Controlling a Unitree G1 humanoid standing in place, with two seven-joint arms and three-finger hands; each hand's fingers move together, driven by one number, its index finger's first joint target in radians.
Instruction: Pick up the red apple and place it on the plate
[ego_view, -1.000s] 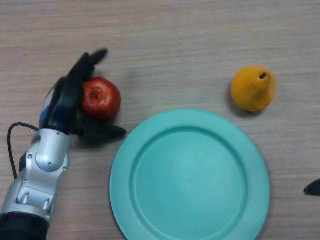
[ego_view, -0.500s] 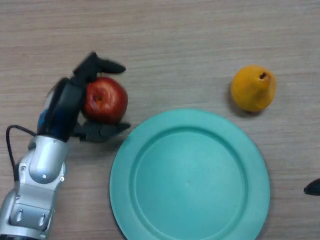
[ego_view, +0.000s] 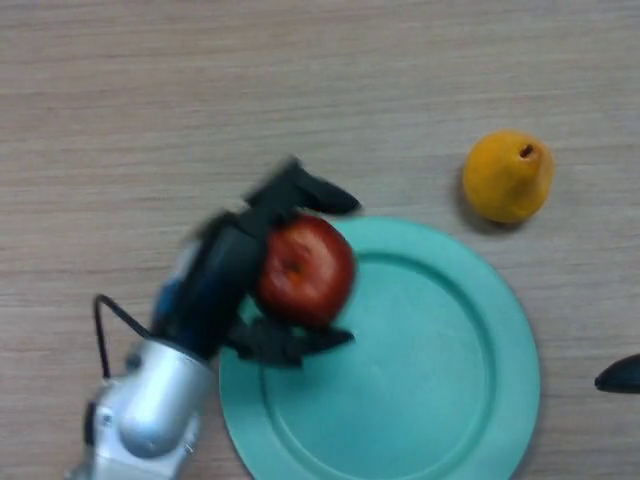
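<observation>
My left hand (ego_view: 228, 276) is shut on the red apple (ego_view: 305, 271), with fingers curled over its top and the thumb under it. The apple is held above the left part of the teal plate (ego_view: 430, 360), which lies on the wooden table at the centre right. Only a dark tip of my right hand (ego_view: 620, 375) shows at the right edge, idle beside the plate.
A yellow-orange pear (ego_view: 507, 176) lies on the table just beyond the plate's upper right rim. The wooden table (ego_view: 150, 90) stretches across the whole view.
My left hand closed on the apple, lifted it and carried it right, from the table left of the plate to above the plate's left part. The right hand barely moved.
</observation>
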